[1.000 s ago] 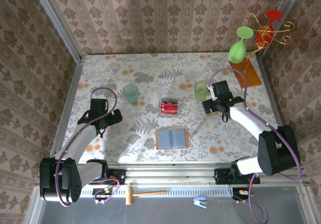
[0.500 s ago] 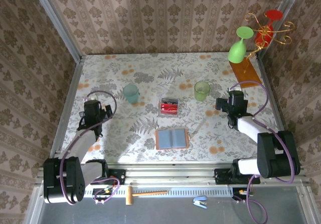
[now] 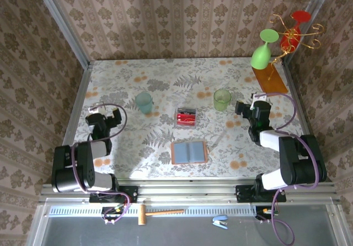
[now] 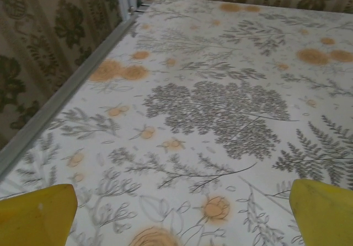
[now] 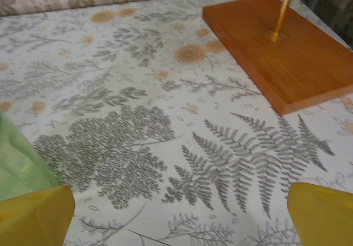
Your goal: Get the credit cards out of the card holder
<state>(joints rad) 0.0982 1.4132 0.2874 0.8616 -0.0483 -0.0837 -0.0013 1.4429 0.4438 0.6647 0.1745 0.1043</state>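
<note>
The table is covered by a smooth floral cloth, on which light items are expected to slide when pushed.

The left gripper is held low over bare cloth at the left side. The right gripper is held low at the right side. The jaws of both are spread wide and nothing is held between them. Both are placed well apart from the task items in the middle.

The wooden stand with its stemmed glasses is located at the far right, near the right gripper. If the right arm is swung outward carelessly, the stand can be struck and the glasses toppled.

The card holder is laid open and flat at the centre, toward the near edge. No red is seen in its grey-blue pockets, but the removal is judged not yet begun. Whether a card is hidden inside cannot be told. If a pocket is probed by one gripper alone, the holder is likely to be dragged or folded shut.

The green cup is found just left of the right gripper. The teal cup is found between the left gripper and the centre. Either can be tipped by a direct inward sweep.

The clear box is set just beyond the holder, and red and black items are contained in it. If the box is nudged, the items can be spilled. Once flat on the cloth, they are hard to pinch.
</note>
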